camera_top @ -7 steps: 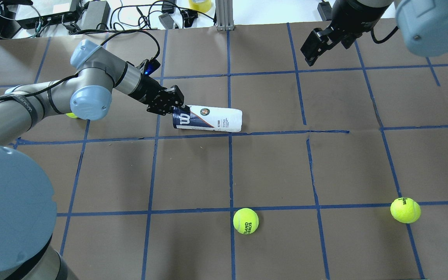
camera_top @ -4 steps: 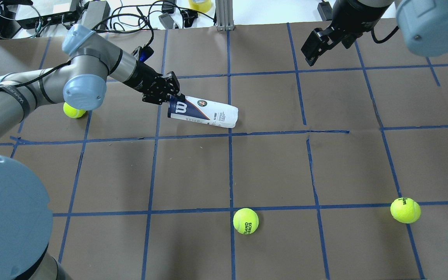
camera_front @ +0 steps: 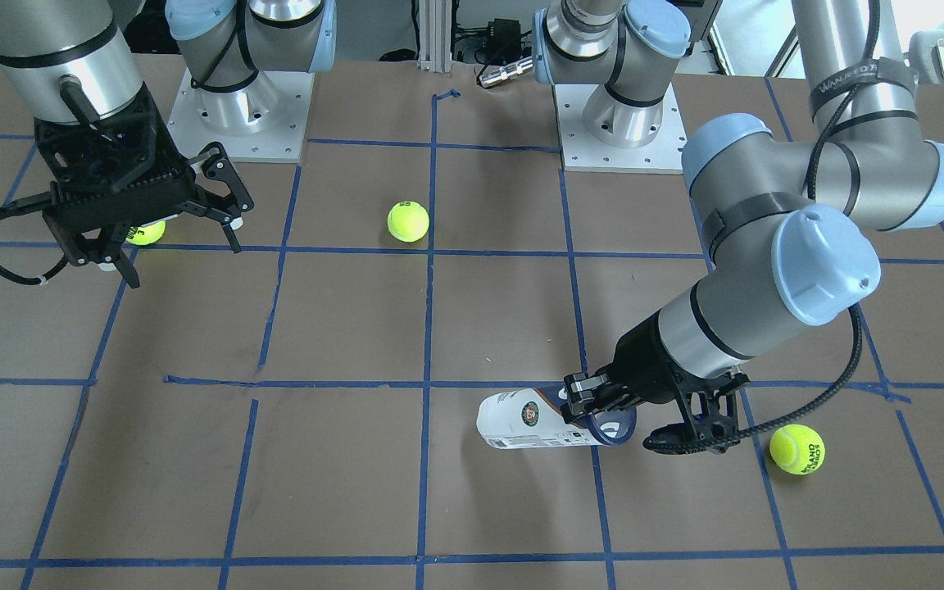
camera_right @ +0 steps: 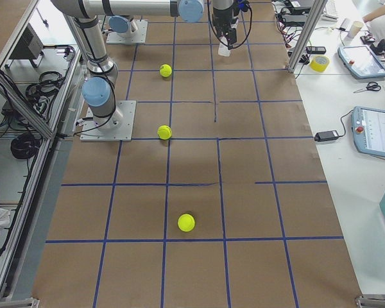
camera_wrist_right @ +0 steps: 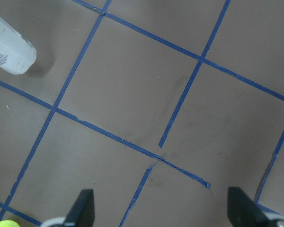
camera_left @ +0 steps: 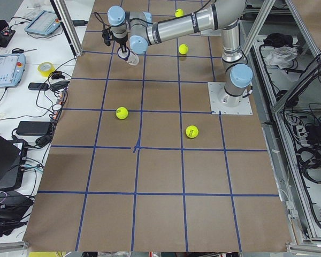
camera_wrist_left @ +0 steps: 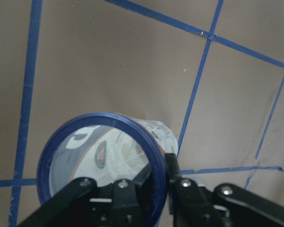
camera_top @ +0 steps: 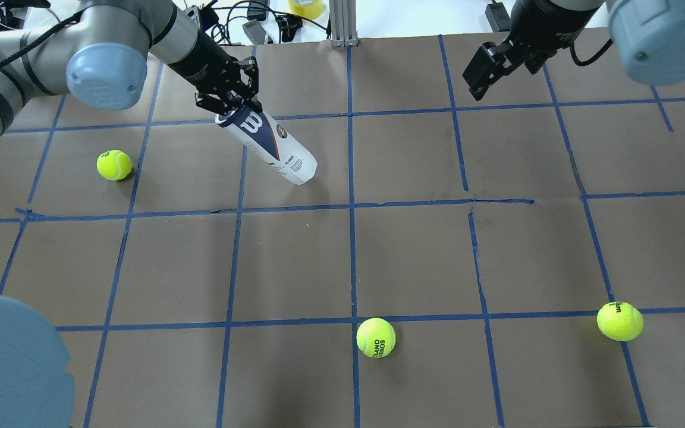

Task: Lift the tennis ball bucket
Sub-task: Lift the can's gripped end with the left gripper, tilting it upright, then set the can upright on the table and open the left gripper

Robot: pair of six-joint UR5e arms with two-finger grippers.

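Observation:
The tennis ball bucket (camera_top: 271, 147) is a clear tube with a white and navy label and a dark blue rim. My left gripper (camera_top: 231, 113) is shut on its rim, one finger inside the open mouth and one outside, as the left wrist view (camera_wrist_left: 154, 182) shows. The tube hangs tilted, open end up and closed end low near the table; I cannot tell whether that end touches. It also shows in the front view (camera_front: 529, 422). My right gripper (camera_top: 478, 76) is open and empty over the far right of the table, well away from the bucket.
Five yellow-green tennis balls lie on the brown, blue-taped table: one at the left (camera_top: 114, 164), one at the near middle (camera_top: 376, 337), one at the near right (camera_top: 619, 321), one at the near left, one toward the right end. Cables and boxes (camera_top: 140, 21) lie beyond the far edge.
My left gripper has risen and moved toward the far side with the rim in it. The bucket went from lying flat to steeply tilted. The right arm has not moved.

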